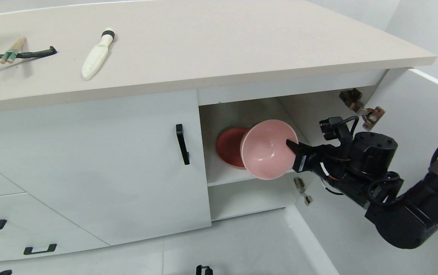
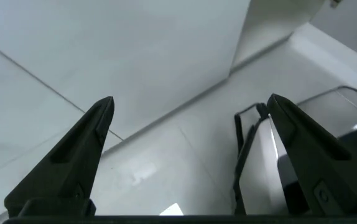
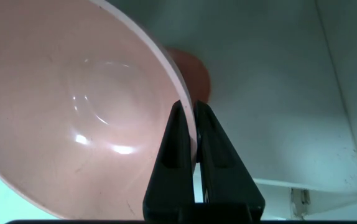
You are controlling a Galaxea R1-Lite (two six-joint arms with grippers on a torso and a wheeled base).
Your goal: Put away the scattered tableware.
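My right gripper [image 1: 292,147] is shut on the rim of a pink bowl [image 1: 266,149], held tilted at the mouth of the open cabinet, just above its shelf [image 1: 223,173]. In the right wrist view the fingers [image 3: 177,140] pinch the pink bowl [image 3: 73,118] by its edge. A darker red dish [image 1: 228,147] leans on the shelf right behind the bowl and shows in the right wrist view as a red dish [image 3: 194,71]. On the countertop [image 1: 203,42] lie a white knife [image 1: 97,54] and a pair of chopsticks [image 1: 12,50]. My left gripper [image 2: 191,115] hangs open over the floor, holding nothing.
The cabinet's right door [image 1: 413,126] stands swung open beside my right arm, with hinges [image 1: 362,109] showing. The left door [image 1: 108,160] is closed, with a black handle [image 1: 182,144]. Drawers with black handles [image 1: 39,249] are at lower left. A black cable [image 1: 32,54] lies by the chopsticks.
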